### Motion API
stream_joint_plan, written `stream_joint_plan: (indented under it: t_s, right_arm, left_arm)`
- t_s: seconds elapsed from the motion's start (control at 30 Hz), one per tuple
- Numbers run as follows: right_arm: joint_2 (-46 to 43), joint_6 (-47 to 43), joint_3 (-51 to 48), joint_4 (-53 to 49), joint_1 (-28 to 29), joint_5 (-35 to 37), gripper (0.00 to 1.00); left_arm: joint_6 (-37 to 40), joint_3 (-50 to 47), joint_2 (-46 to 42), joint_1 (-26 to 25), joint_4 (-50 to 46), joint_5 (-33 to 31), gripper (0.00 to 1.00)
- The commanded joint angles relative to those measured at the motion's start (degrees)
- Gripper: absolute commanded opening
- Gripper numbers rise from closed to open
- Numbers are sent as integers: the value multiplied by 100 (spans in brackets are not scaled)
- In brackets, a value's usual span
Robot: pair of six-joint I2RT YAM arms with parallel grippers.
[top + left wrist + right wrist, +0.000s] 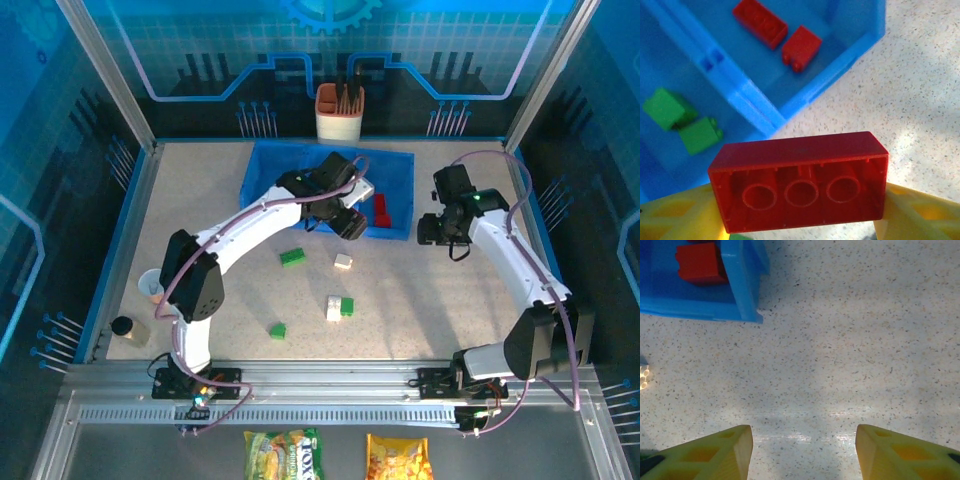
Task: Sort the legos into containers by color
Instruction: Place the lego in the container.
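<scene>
Left gripper (800, 212) clamps a red brick (799, 180) — apparently just off the blue tray (807, 95); right gripper (804, 450) gapes, empty.

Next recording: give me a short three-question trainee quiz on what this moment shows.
1. True or false: the left hand holds a green brick.
2. The right hand is: A) shut on a brick; B) open above the table; C) shut and empty.
3. Fill in: in the tray, the compartment beside the red bricks holds ____ bricks.

Key
1. False: it holds a red brick.
2. B.
3. Green: two green bricks lie there.
</scene>
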Motion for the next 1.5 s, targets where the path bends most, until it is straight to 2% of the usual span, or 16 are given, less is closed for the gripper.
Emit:
stream_joint_plan:
  t_s: [0.0,0.13,0.23,0.3,0.47,0.57,0.83,1.07,1.23,1.47]
  right_arm:
    - [-253,-22,14,-194,-123,108,58]
    - [-383,-5,-27,-266,-168,163,58]
    - [-476,21,-104,-284,-194,177,58]
    - [-545,57,-147,-297,-205,177,58]
    - [-724,162,-239,-324,-206,194,58]
    - [-797,199,-282,-323,-212,157,58]
    - [-887,163,-388,-367,-206,139,57]
    - [-934,181,-495,-344,-212,35,57]
    - [-986,182,-555,-375,-205,-30,57]
    - [-1184,164,-728,-422,-213,-18,57]
  left_arm:
    - [897,497,345,-74,-29,-379,71]
    - [965,1195,801,-169,167,-692,71]
    - [729,1869,1239,-235,108,-809,71]
    - [349,2348,1584,-241,27,-885,71]
    - [-1188,3704,2447,-242,-459,-1244,70]
    - [-1913,4007,2716,-258,-522,-1410,70]
    - [-3045,3692,2959,-272,186,-1458,69]
    - [-3321,3066,2978,-490,1130,-1786,69]
    - [-3801,2844,3103,-494,1401,-2150,70]
    - [-3960,2900,3420,-501,1668,-2264,72]
